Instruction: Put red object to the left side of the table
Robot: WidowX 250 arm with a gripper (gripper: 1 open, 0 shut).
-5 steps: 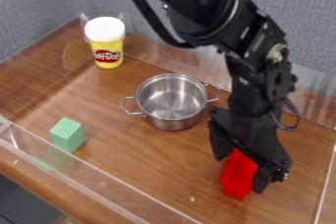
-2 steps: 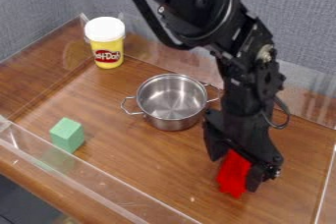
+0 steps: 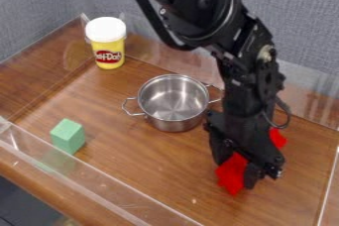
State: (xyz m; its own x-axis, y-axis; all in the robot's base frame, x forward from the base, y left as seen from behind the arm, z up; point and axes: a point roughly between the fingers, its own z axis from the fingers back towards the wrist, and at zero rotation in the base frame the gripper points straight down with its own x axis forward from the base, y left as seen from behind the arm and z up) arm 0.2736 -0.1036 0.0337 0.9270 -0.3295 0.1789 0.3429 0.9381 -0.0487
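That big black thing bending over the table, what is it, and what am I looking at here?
It is a robot arm, a jointed machine with a two-fingered gripper at its tip, pointing almost straight down. The one picture is taken from a camera set above and in front of the table, a wooden top edged with low clear plastic walls. On it stand a yellow Play-Doh tub at the back, an empty steel pot in the middle and a small green cube near the front left. At the front right the gripper's fingers sit around the top of a red object, which stands under them. Whether they grip it firmly yet, I cannot tell.
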